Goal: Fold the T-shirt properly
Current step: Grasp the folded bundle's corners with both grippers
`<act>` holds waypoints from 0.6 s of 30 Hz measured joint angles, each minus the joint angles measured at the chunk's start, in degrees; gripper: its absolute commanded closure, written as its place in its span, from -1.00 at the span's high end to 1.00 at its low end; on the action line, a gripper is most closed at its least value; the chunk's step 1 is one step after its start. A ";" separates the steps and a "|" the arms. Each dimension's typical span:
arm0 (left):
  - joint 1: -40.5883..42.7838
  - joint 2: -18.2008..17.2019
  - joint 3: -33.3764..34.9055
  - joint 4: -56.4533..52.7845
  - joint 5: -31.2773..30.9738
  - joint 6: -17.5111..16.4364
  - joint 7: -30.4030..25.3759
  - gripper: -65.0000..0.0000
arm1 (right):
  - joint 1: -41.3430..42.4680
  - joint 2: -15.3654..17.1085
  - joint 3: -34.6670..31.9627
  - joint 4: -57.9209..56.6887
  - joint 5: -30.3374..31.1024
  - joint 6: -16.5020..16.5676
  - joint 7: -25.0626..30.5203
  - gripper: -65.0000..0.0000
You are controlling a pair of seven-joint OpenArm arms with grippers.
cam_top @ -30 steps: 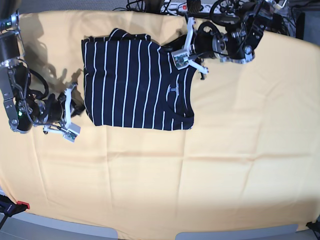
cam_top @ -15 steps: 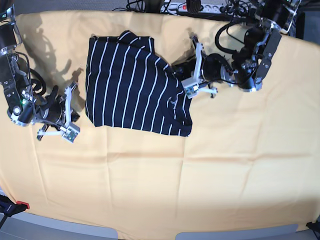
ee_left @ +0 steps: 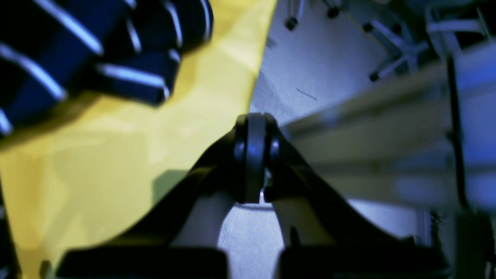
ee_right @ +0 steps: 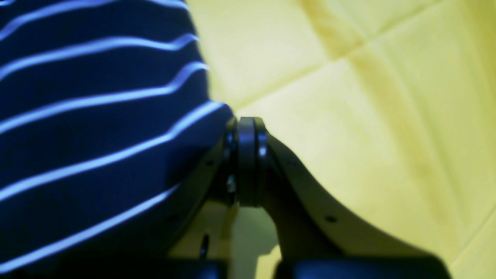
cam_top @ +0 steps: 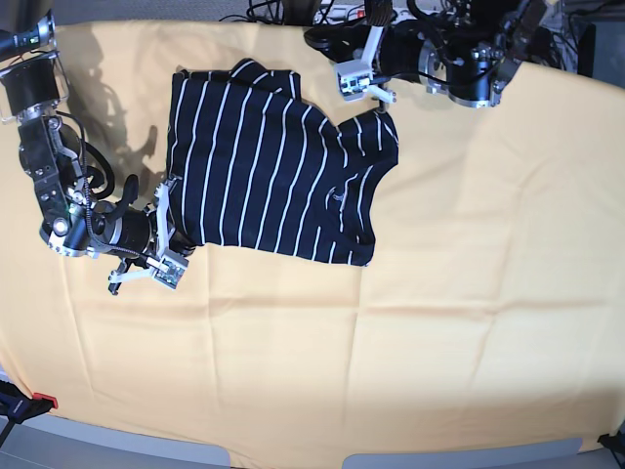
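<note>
The T-shirt (cam_top: 273,166), dark navy with thin white stripes, lies folded on the yellow cloth (cam_top: 391,332) at the back left of centre. My left gripper (cam_top: 359,76) is shut and empty at the table's far edge, just beyond the shirt's far right corner. In the left wrist view, the left gripper (ee_left: 252,155) has its pads together and the shirt (ee_left: 77,50) is at the upper left. My right gripper (cam_top: 168,236) is shut above the shirt's near left corner. In the right wrist view, the right gripper (ee_right: 246,162) is above the shirt's corner (ee_right: 97,135). No cloth shows between the pads.
The yellow cloth covers the whole table (cam_top: 293,459). Cables and a power strip (cam_top: 342,12) lie behind the far edge. In the left wrist view the grey floor (ee_left: 310,58) shows past the cloth's edge. A red clamp (cam_top: 39,400) sits at the front left corner.
My left gripper has moved from the shirt's right side back to the far edge, empty. My right gripper has moved right to the shirt's near left corner. The shirt's right side lies flatter.
</note>
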 measured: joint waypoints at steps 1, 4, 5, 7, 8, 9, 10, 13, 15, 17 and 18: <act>0.55 1.31 0.00 0.00 2.71 0.02 -0.68 -1.00 | 0.00 -0.63 0.00 -0.92 -0.09 0.11 0.09 -1.00; 1.53 4.90 0.11 -0.04 9.64 1.05 -2.51 -1.00 | 0.02 -2.34 0.00 -2.82 -1.44 0.15 0.09 -1.00; 1.49 5.84 0.09 -0.02 12.07 1.03 -3.08 -1.00 | 0.13 -2.45 -0.02 -3.06 -1.33 0.31 0.09 -1.00; 1.36 6.67 0.09 0.00 16.33 4.33 -5.46 -1.00 | 0.35 -2.27 -0.02 -3.06 -1.27 0.28 0.09 -1.00; 1.36 7.10 -0.02 -0.02 19.17 4.63 -6.12 -1.00 | 0.50 -2.08 -0.02 -3.06 -1.29 0.31 0.02 -1.00; 1.36 7.10 -0.02 -0.02 20.70 5.53 -6.64 -1.00 | 0.57 -1.81 0.00 -3.06 -1.27 0.24 0.09 -1.00; 1.36 7.08 0.00 -0.02 22.23 5.95 -7.06 -1.00 | 0.59 -1.64 0.00 -3.06 -1.27 0.28 -0.02 -1.00; 1.38 7.08 0.00 -0.04 26.08 6.95 -7.45 -1.00 | 0.50 -1.64 0.00 -3.06 1.18 0.26 -2.23 -1.00; 1.36 6.97 0.00 -0.46 26.27 7.63 -7.98 -1.00 | 0.48 -1.68 0.00 -3.06 2.86 0.26 -3.13 -1.00; 1.38 6.95 0.00 -1.27 26.12 7.56 -8.57 -1.00 | 0.55 -1.66 0.00 -3.06 4.42 0.22 -5.55 -1.00; 1.36 6.97 0.00 -1.64 26.05 7.54 -9.03 -1.00 | 0.52 -1.66 0.00 -3.06 5.73 0.07 -7.52 -1.00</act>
